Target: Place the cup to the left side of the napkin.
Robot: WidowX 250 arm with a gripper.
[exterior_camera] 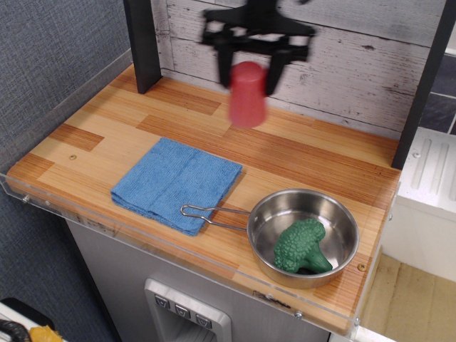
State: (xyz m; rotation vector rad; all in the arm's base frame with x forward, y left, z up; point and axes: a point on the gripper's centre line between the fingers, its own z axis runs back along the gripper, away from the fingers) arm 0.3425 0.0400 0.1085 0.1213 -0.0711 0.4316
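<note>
The red cup [247, 96] hangs upside down in the air over the back middle of the wooden counter, blurred by motion. My gripper [249, 65] is shut on the cup near its upper end, a black finger on each side. The blue napkin [177, 184] lies flat near the counter's front left, below and to the left of the cup. The cup is lifted clear of the counter and is beyond the napkin's far right corner.
A steel pan [303, 226] with a green broccoli [302, 247] in it sits at the front right, its wire handle [211, 213] reaching onto the napkin's right edge. A dark post [142, 44] stands at the back left. A clear acrylic lip [43, 201] runs along the counter's front and right edges.
</note>
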